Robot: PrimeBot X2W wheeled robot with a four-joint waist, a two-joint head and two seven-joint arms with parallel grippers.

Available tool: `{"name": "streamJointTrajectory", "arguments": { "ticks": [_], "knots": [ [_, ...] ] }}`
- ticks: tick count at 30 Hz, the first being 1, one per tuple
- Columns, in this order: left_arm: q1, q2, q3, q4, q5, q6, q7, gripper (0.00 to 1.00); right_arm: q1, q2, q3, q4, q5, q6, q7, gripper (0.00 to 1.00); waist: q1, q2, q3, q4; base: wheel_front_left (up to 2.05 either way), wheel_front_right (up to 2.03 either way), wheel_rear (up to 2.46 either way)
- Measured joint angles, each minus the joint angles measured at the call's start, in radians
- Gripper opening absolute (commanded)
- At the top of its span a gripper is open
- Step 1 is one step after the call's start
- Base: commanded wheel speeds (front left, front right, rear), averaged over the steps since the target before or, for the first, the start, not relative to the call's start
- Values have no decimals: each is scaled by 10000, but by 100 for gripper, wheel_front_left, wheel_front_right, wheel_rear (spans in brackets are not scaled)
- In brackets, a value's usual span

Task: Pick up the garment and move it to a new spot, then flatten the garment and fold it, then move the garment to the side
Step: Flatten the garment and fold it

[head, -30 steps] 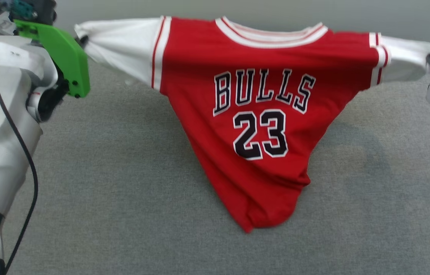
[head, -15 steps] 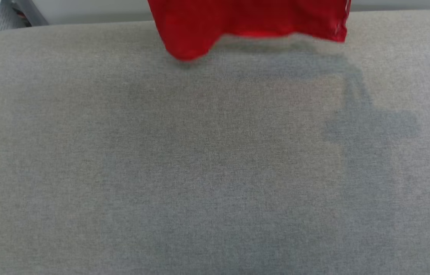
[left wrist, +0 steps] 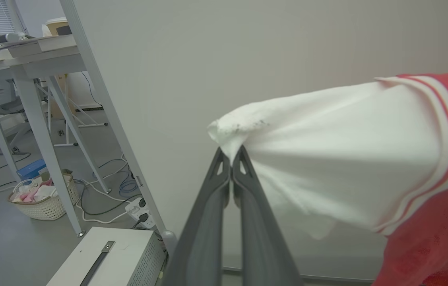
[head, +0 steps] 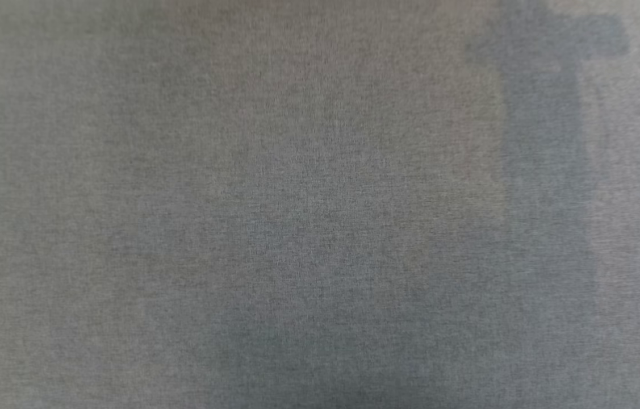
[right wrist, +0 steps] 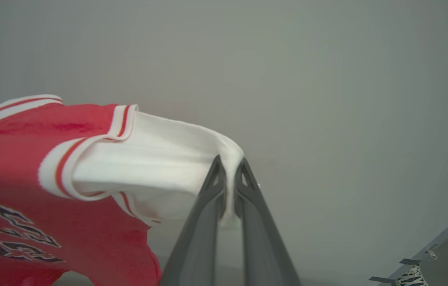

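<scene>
The garment (left wrist: 347,159) is matt cloth; the surface (head: 320,204) seems woven fabric.

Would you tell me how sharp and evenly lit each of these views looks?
Head view: soft grey cloth surface, darker shadow upper right. Left wrist view: crisp, even light on the left gripper pinching the shirt. Right wrist view: right gripper sharp, shirt lettering blurred.

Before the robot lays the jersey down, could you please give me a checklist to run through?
1. The left hand shut on a white sleeve: ok.
2. The right hand shut on the other sleeve: ok.
3. The garment hanging from both sleeves, lettering visible: ok.
4. The grey surface smooth enough for laying: ok.
5. The hem's height above that surface: cannot tell.
</scene>
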Motion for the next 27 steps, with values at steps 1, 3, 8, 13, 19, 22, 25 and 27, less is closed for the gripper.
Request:
{"name": "streamJointTrajectory", "arguments": {
  "ticks": [1, 3, 8, 13, 19, 22, 25, 27],
  "knots": [
    [11, -59, 23, 150, -46, -59, -138, 0, -9, 44, 36, 238, 2, -4, -104, 0, 0, 0, 164, 12, 0, 0, 0],
    [81, -186, 27, 418, -180, -182, -295, 0, -3, 121, 142, 665, 6, -6, -316, 0, 0, 0, 426, 33, 0, 0, 0],
    [653, -435, 86, 1055, -493, -531, -464, 0, 175, 203, 525, 1467, 380, -6, -848, 0, 1, 0, 884, 83, 0, 0, 0],
    [1470, -539, 155, 1490, -899, -706, -554, 0, 1275, 174, 1030, 1835, 1078, -8, -1266, 0, 0, 0, 809, 117, 0, 0, 0],
    [3155, -876, 249, 1446, -1522, -792, -825, 0, 3344, -75, 1618, 1636, 2217, -8, -1785, 0, 0, 0, 452, 172, 0, 0, 0],
    [4421, -1095, 86, 1012, -1726, -794, -913, 0, 4623, -261, 1766, 1210, 2759, -8, -1964, 0, -1, 0, 170, 222, 0, 0, 0],
    [5730, -1185, -102, 437, -2017, -794, -986, 0, 5890, -418, 1900, 581, 3290, -8, -1946, 0, -1, 0, -182, 267, 0, 0, 0],
    [6512, -1122, -199, 71, -2207, -794, -1020, 0, 6715, -464, 1946, 104, 3593, -8, -1779, 0, -2, 0, -433, 284, 0, 0, 0]
  ]
}}
